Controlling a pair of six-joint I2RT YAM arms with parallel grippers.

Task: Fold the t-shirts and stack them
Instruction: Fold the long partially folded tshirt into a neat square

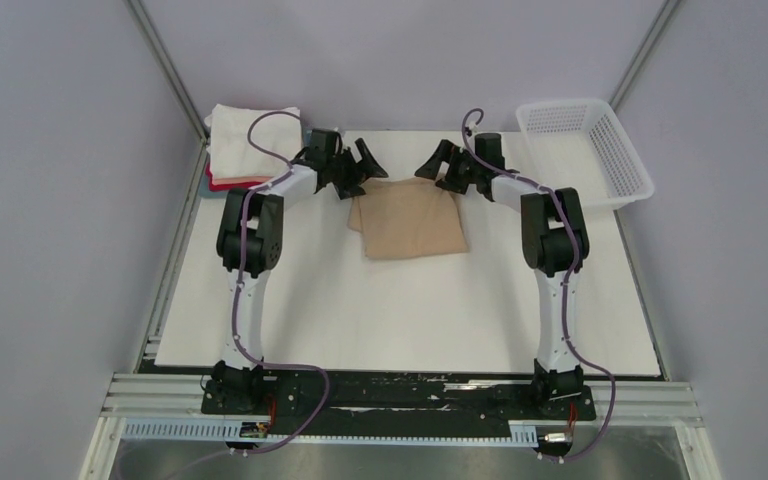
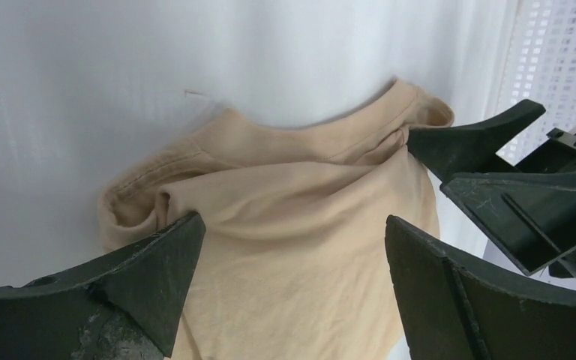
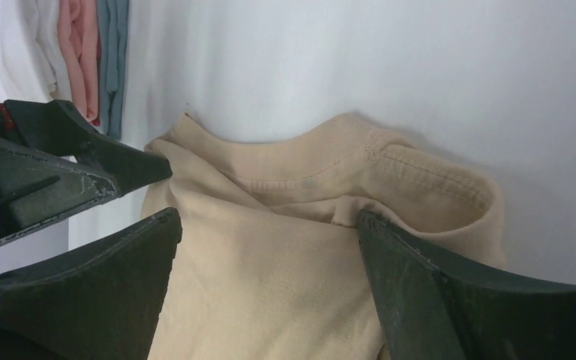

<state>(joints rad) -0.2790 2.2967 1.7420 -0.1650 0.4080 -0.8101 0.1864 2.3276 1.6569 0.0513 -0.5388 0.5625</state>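
While folded tees are sitting in a stack [image 1: 243, 145] at the far left corner of the table [image 1: 360, 320], the tan t-shirt [image 1: 408, 222] is lying at mid-table toward the far side. It is folded into a slightly rumpled rectangle and seemingly awaiting stacking. The left gripper [image 1: 365, 170] and right gripper [image 1: 435, 168] are hanging spread wide and empty at its collar edge.

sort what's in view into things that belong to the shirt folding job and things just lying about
Belongs to the job:
- tan t-shirt, folded over, in the middle
- stack of folded shirts, far left corner

Just lying about:
- white basket, far right corner
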